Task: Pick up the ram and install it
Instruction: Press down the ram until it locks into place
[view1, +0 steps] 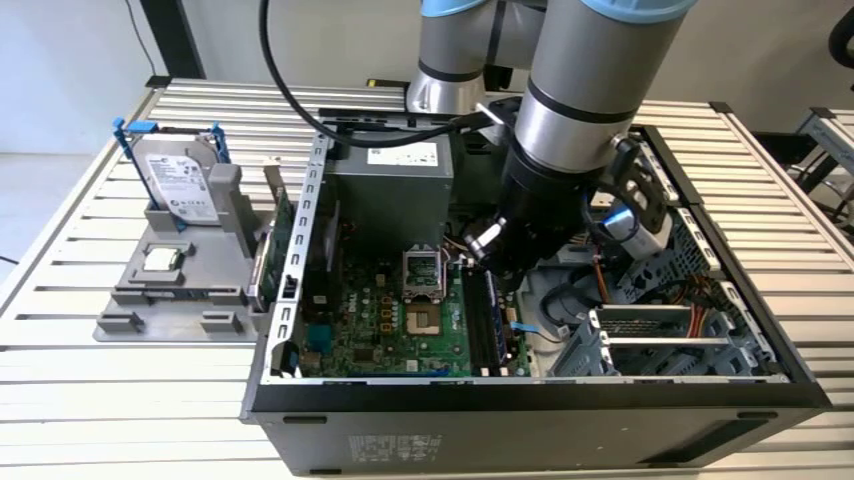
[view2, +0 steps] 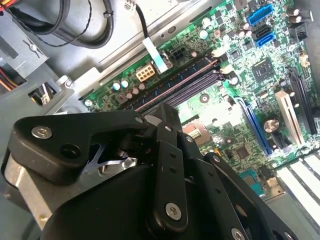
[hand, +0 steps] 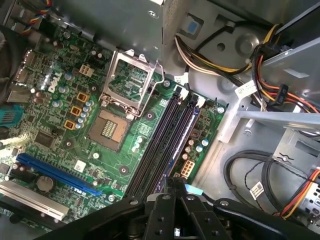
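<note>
The ram (view1: 271, 238) is upright in a memory slot inside the computer case (view1: 534, 398); the gripper (view1: 470, 250), clenched empty, is positioned inside the case, right at the ram.

Even, bright light falls on the slatted table (view1: 120, 370) in the exterior view, with soft shadows inside the open computer case (view1: 534, 400). In both wrist views the motherboard (hand: 75, 125) is well lit and fairly crisp, while the near black gripper linkage (view2: 165, 190) looks slightly soft, perhaps out of focus.
</note>
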